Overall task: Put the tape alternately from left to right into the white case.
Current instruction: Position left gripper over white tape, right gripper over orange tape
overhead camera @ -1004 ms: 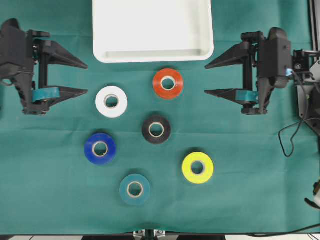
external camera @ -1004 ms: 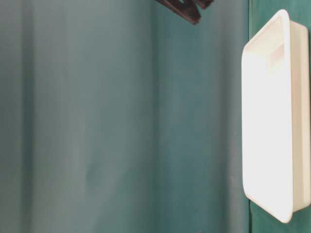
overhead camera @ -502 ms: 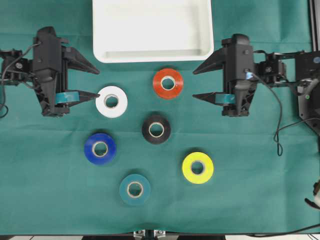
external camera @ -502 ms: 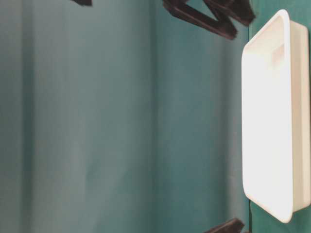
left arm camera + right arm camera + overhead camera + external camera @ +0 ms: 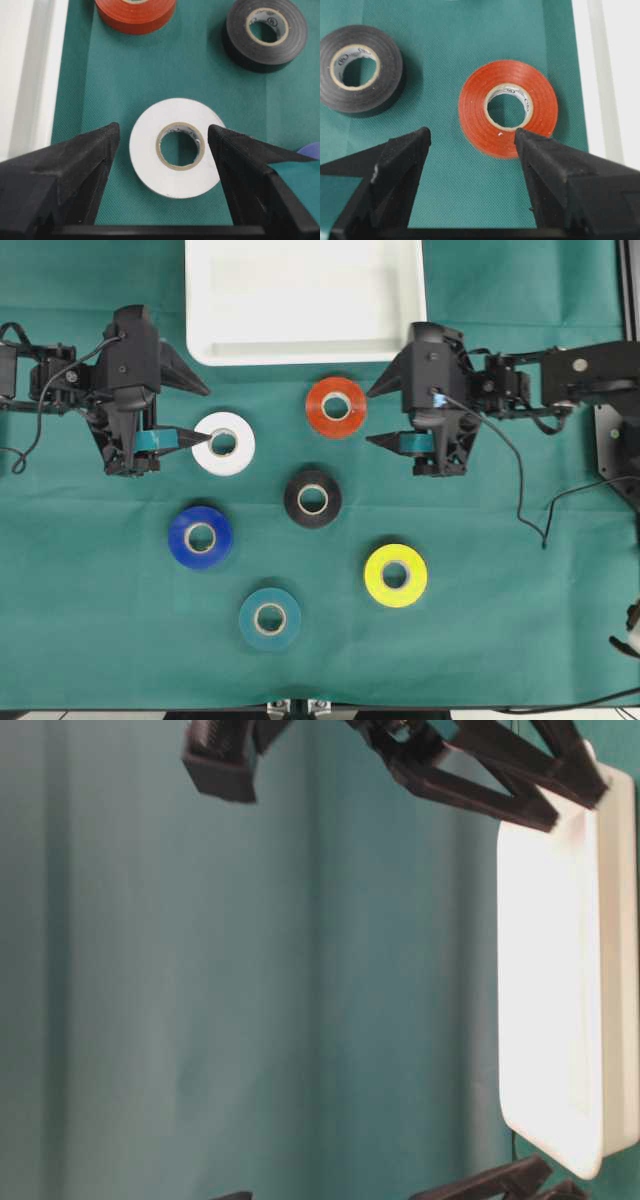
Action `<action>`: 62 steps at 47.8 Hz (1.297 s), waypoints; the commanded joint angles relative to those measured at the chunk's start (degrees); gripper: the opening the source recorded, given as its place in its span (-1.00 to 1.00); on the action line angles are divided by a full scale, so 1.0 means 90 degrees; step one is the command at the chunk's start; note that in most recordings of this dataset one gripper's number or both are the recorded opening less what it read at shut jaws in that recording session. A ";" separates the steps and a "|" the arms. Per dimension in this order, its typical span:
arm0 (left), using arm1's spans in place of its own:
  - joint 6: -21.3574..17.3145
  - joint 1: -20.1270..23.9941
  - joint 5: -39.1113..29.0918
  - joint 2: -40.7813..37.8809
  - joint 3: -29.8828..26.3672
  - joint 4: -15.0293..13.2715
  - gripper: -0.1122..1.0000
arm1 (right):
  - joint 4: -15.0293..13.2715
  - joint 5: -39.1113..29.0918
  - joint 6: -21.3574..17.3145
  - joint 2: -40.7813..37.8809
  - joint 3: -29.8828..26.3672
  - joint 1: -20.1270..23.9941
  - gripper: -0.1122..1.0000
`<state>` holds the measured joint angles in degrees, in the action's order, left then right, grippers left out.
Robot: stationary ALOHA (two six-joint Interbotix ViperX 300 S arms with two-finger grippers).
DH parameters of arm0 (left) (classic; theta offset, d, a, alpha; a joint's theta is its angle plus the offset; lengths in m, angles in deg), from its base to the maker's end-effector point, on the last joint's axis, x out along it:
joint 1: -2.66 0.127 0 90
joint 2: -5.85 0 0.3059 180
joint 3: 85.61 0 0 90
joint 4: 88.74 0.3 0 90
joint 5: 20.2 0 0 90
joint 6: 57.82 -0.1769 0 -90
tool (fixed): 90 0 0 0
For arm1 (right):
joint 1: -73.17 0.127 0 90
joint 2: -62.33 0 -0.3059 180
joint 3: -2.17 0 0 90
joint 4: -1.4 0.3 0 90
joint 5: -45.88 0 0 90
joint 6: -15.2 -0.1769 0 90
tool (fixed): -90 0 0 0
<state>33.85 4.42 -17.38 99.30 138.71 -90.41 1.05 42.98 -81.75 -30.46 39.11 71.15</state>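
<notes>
Both jaws wide apart (nothing held): left gripper [image 5: 162, 137] w/ white roll [image 5: 176, 146], right gripper [image 5: 472, 140] by red-orange roll [image 5: 508, 115]

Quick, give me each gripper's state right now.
Left gripper: open, holding nothing, jaws either side of the white tape roll.
Right gripper: open, empty, near the red-orange tape roll.

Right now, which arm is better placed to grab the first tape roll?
Probably the left: its open jaws already flank the white roll. The right gripper, also open, sits just short of the red-orange roll.
</notes>
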 commanded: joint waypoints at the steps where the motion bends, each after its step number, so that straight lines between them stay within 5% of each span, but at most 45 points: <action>1: -0.0010 0.0010 0.0020 0.0000 -0.0166 -0.0010 0.86 | -0.0020 -0.0049 0.0000 -0.0098 -0.0244 0.0000 0.59; 62: -0.0010 0.0010 -0.0068 -0.0244 -0.0293 -0.0010 0.86 | -0.0127 -0.0146 0.0000 -0.0986 -0.0889 0.0000 0.59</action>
<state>33.85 4.42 -18.26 96.57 137.39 -90.41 -0.01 41.49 -81.66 -39.69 32.60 71.15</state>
